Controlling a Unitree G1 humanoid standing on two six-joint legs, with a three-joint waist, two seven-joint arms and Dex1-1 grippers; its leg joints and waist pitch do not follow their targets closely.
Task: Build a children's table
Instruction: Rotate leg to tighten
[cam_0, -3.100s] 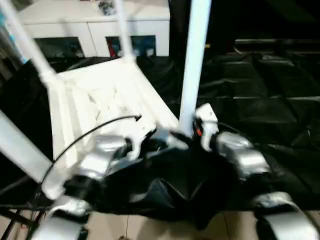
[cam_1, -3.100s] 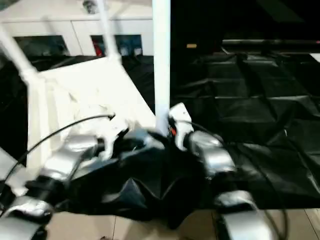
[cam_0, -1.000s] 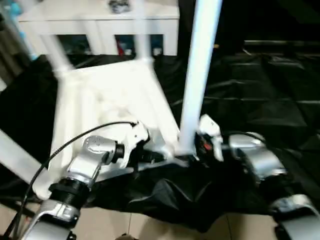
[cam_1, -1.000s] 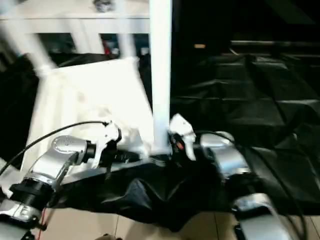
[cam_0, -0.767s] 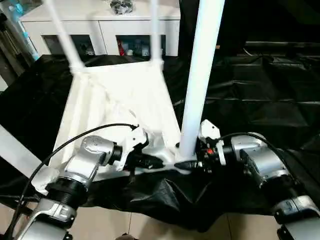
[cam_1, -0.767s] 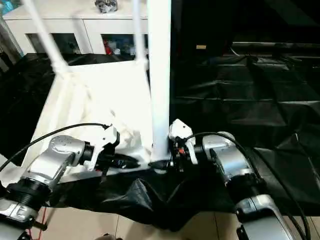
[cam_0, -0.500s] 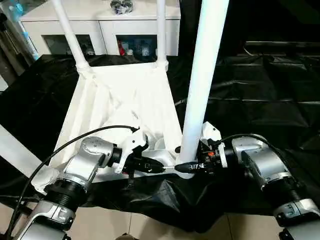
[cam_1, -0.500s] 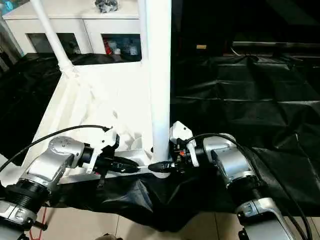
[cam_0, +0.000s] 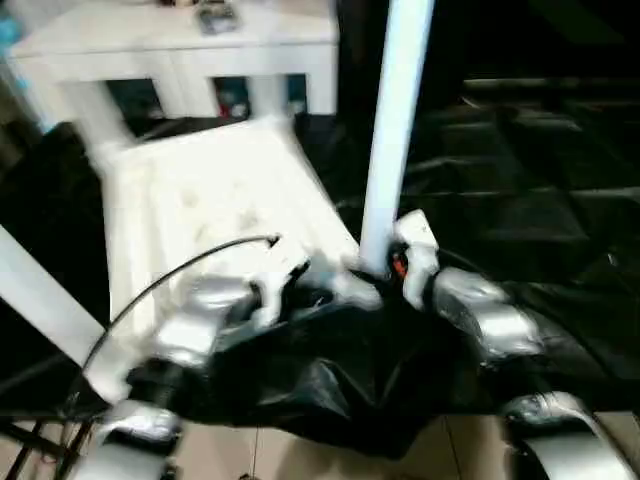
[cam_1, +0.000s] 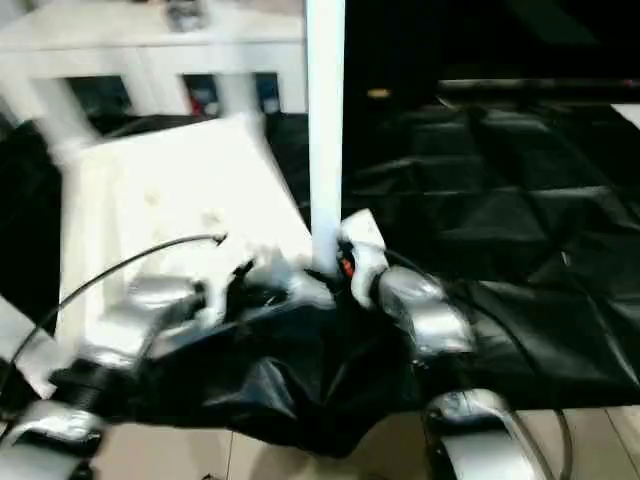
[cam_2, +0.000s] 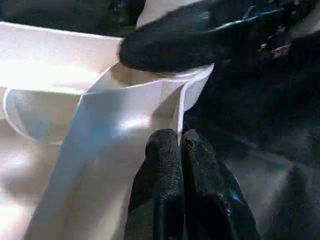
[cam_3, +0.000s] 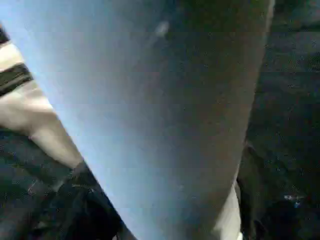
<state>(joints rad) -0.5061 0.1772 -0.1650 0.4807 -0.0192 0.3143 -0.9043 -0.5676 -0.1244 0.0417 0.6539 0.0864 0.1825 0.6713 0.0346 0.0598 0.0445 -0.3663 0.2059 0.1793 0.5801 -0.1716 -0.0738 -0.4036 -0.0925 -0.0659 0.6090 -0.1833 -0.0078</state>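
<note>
- Where the black-draped work table (cam_0: 520, 200) ends, the table top (cam_0: 200, 200) lies underside up — one leg (cam_0: 395, 120) upright at its near corner.
- Left gripper (cam_2: 179, 145): fingers pressed together, at the corner rim.
- Right gripper (cam_0: 385, 268): beside the leg base — finger spread cannot be determined.

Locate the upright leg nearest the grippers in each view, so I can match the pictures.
Left eye: the near leg rises right of centre.
Right eye: centre.
Left wrist: cannot tell.
Right wrist: close, across the frame.
Shared landmark: the tabletop.
</note>
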